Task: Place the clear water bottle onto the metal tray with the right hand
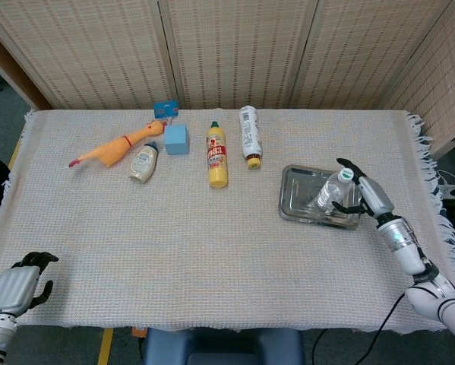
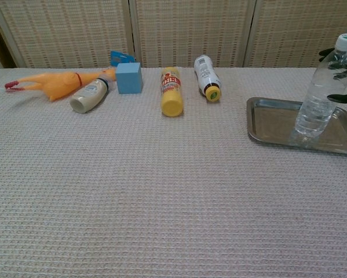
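Observation:
The clear water bottle (image 1: 330,192) (image 2: 321,92) with a green-ringed white cap stands nearly upright on the metal tray (image 1: 299,190) (image 2: 271,124), leaning slightly right. My right hand (image 1: 362,192) (image 2: 342,75) is just to the bottle's right with its fingers spread apart, and a gap shows between the fingers and the bottle. My left hand (image 1: 18,280) rests at the table's near left corner with fingers curled in, holding nothing.
Along the far side lie a rubber chicken (image 1: 113,147), a white bottle (image 1: 143,162), a blue cube (image 1: 176,138), a yellow bottle (image 1: 216,155) and a white bottle with a yellow cap (image 1: 249,134). The table's right fringe edge (image 1: 428,167) is close to my right arm.

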`<state>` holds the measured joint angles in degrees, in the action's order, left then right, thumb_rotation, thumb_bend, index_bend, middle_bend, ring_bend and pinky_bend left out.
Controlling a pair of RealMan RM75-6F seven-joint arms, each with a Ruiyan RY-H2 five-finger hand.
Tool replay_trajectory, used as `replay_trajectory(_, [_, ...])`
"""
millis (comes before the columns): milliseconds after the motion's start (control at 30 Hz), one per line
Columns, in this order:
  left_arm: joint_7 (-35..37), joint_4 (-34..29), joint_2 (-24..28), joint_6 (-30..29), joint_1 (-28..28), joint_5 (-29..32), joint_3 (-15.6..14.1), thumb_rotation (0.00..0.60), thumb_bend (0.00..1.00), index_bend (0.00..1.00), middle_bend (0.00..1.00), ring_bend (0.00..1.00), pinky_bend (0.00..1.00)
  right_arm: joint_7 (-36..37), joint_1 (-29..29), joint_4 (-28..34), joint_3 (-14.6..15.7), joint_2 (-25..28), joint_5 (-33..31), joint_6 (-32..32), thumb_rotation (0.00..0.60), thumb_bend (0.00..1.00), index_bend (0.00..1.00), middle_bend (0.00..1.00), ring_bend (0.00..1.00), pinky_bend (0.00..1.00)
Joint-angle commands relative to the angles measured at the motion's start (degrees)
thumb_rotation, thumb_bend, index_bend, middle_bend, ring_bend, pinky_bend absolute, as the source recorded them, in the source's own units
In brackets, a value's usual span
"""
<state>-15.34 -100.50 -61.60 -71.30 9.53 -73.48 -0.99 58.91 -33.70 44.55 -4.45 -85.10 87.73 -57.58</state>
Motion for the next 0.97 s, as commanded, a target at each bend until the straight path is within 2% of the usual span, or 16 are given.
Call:
replay_trajectory(33, [0.1,0.0,0.0,0.0,0.0,0.0,0.0,0.600,0.51,0.28,0.20,0.12,0.33,-7.0,2.1,3.5,-0.9,1.9,-1.2,-4.3,0.600,0.03,0.00,0.00,0.00,0.06])
replay_trajectory(167, [0.1,-0.1,0.1,0.0,0.0,0.1,0.0,0.600,0.51,0.28,0.20,0.12,0.33,-22.3,6.0,8.8,-2.4,3.6,-3.6,-10.9,0.600,0.03,0.00,0.00,0.00,0.00])
replay_trajectory(333, [0.0,-0.1,0.2,-0.2,0.0,0.0,-0.1,0.600,0.51,0.28,0.20,0.12,0.33,-43.8,11.5,18.8,-3.3,6.3,-8.1,-17.1,0.600,0.03,0.00,0.00,0.00,0.00])
replay_trajectory(467, [-0.2,-0.3,0.2,-0.5,-0.1,-0.2,-0.1,0.600,0.51,0.28,0.20,0.12,0.33,-56.4,15.6,26.9,-3.0,7.8,-11.6,-20.7,0.600,0.03,0.00,0.00,0.00,0.00])
replay_trajectory(600, [-0.6,-0.3,0.0,-0.8,-0.2,-0.5,-0.2,0.600,0.51,0.28,0.20,0.12,0.33,-62.3,18.3,30.5,-2.8,7.6,-13.4,-23.7,0.600,0.03,0.00,0.00,0.00,0.00])
replay_trajectory(967, [-1.4,0.1,-0.3,-1.1,-0.2,0.2,0.0,0.600,0.51,0.28,0.21,0.12,0.33,-66.9,20.7,36.7,-1.4,9.9,-12.3,-24.0,0.600,0.03,0.00,0.00,0.00,0.00])
